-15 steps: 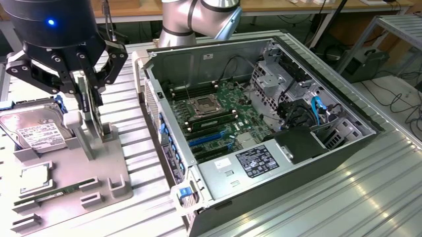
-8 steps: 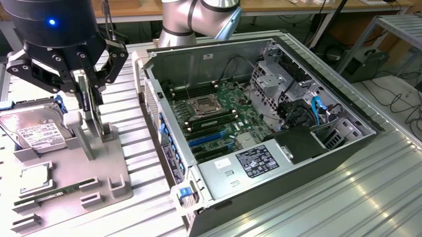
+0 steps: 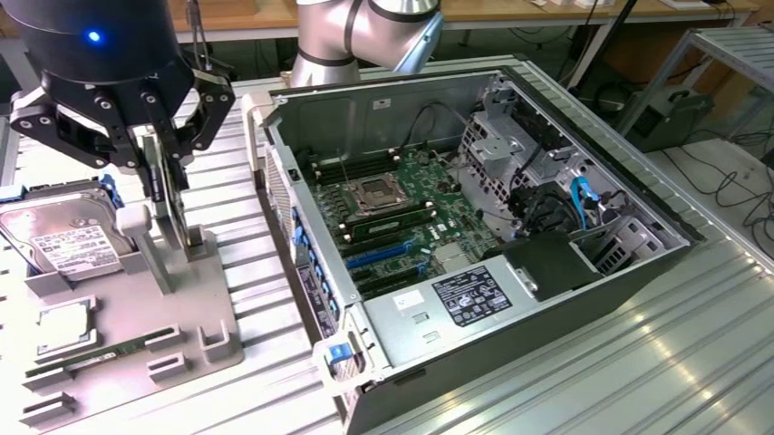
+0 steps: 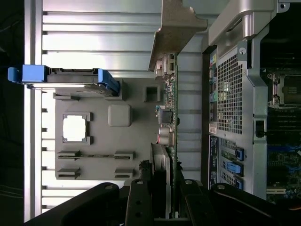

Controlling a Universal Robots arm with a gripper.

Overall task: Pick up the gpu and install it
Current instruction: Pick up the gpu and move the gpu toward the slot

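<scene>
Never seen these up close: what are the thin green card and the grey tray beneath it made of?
Thin green expansion card: apparently circuit board, green edge carrying components; its pale bracket looks bare metal, dull sheen. Flat grey tray: probably plastic, uniform matte, moulded slots.

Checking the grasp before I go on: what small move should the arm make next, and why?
Probably a straight lift: the end effector grips the gpu upright, and its lower edge still seems seated in the gray stand.

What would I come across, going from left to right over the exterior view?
hard drive → gpu standing on edge → CPU socket → power supply label → blue cable
</scene>
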